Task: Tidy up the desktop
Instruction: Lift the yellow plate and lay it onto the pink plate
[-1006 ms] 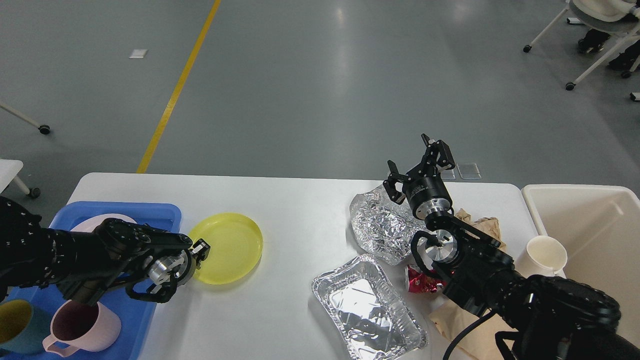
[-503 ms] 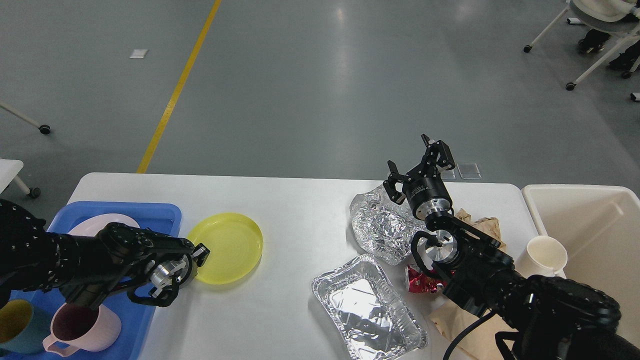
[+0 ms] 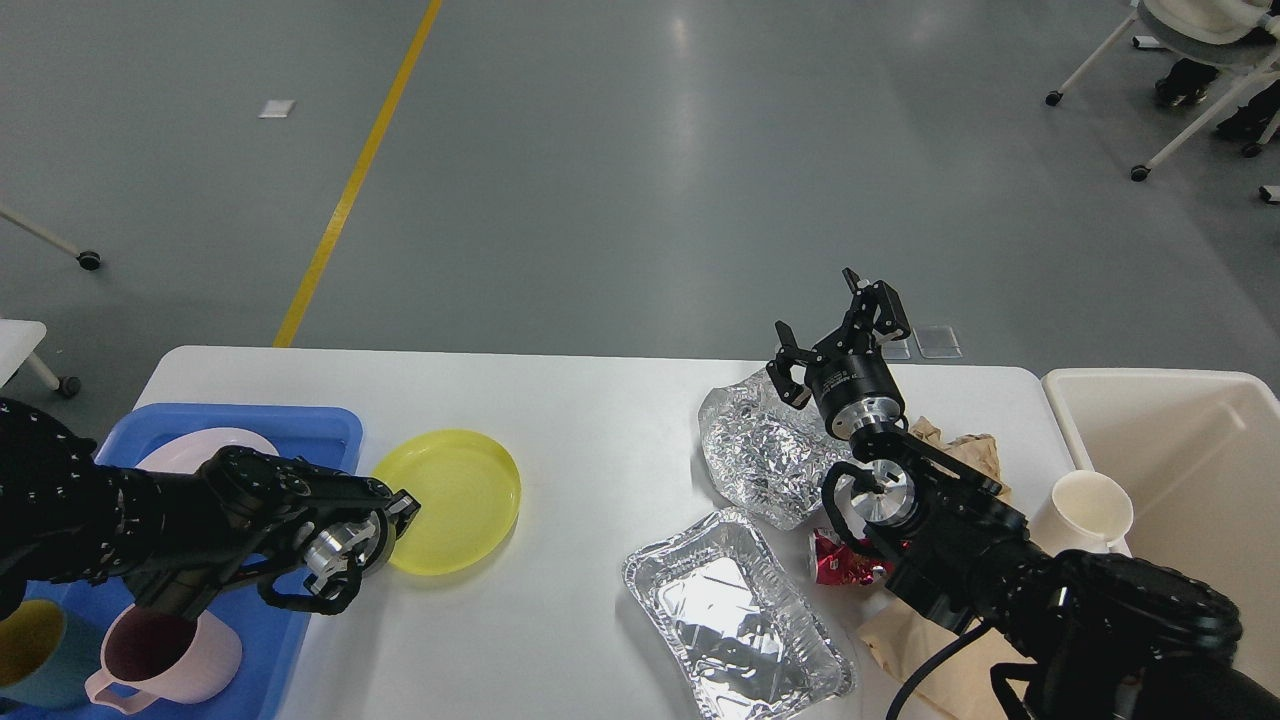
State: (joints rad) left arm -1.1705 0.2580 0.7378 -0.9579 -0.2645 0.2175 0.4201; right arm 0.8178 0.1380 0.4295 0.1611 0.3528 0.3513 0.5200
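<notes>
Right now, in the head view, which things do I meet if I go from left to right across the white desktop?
Blue tray → yellow plate → flat foil tray → white paper cup → cream bin. The crumpled foil, red wrapper and brown paper overlap behind the right arm, so I leave them out.

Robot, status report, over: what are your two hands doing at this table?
Left gripper at yellow plate rim, grip unclear. Right gripper open, raised over crumpled foil. Desktop cluttered: foil tray, paper cup.

The left gripper (image 3: pixel 402 510) grips the yellow plate's (image 3: pixel 455 500) near-left rim beside the blue tray (image 3: pixel 300 425); the right gripper (image 3: pixel 835 330) hangs open above crumpled foil (image 3: pixel 765 455).
</notes>
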